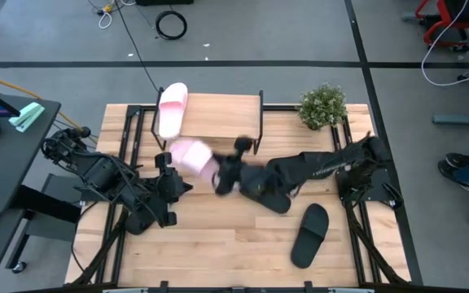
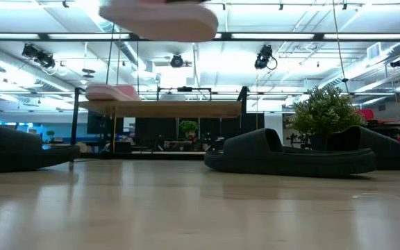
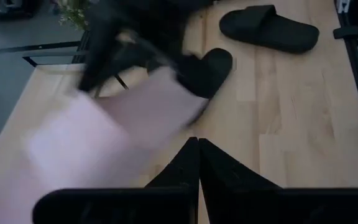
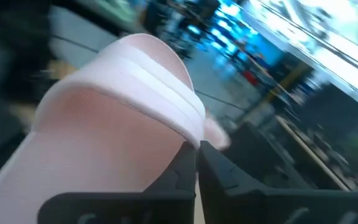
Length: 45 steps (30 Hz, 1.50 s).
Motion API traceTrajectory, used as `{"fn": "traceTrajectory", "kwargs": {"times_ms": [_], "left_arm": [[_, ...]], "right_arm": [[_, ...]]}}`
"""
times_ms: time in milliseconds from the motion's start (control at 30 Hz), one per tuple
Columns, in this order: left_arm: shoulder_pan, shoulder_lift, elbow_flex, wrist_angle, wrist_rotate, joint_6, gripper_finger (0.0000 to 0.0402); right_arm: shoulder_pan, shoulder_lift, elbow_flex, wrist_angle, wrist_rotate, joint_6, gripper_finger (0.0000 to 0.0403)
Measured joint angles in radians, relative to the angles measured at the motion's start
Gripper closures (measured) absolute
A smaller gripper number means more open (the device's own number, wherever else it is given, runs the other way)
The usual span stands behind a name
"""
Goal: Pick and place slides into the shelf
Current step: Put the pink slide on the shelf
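Overhead and table-level cameras share the shelf [image 1: 210, 118]; wrist cameras sit close

A small potted plant [image 1: 323, 107] stands at the far right corner of the wooden bench [image 1: 218, 244]. On the grey floor beyond lies 1 coiled black cable [image 1: 171, 24]. A dark side desk [image 1: 6, 155] carries a pale green object [image 1: 27, 115]
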Motion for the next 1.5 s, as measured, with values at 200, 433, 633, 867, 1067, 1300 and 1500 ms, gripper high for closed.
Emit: {"fn": "traceTrajectory", "kwargs": {"times_ms": [200, 433, 633, 867, 1067, 1300, 1500], "left_arm": [[0.0, 0.0, 0.042, -0.004, -0.099, 0.066, 0.0397], [0.001, 0.0, 0.155, -0.005, -0.116, 0.119, 0.0384], [0.001, -0.001, 0.212, -0.014, -0.116, 0.156, 0.0397], [0.001, -0.001, 0.214, -0.031, -0.115, 0.159, 0.0379], [0.001, 0.0, 0.214, -0.042, -0.115, 0.158, 0.0393], [0.001, 0.0, 0.214, -0.045, -0.115, 0.155, 0.0385], [0.001, 0.0, 0.214, -0.045, -0.115, 0.148, 0.0384]], "right_arm": [[-0.15, -0.026, 0.0, 0.013, -0.015, 0.012, 0.04], [-0.322, -0.026, 0.0, 0.017, -0.03, 0.154, 0.0401], [-0.409, -0.026, 0.0, -0.069, -0.061, 0.29, 0.0401], [-0.445, 0.005, 0.0, -0.166, -0.093, 0.404, 0.0401], [-0.448, 0.027, 0.0, -0.163, -0.092, 0.405, 0.04], [-0.449, 0.031, 0.0, -0.181, -0.093, 0.471, 0.0399], [-0.455, 0.031, 0.0, -0.213, -0.152, 0.506, 0.0391]]}}
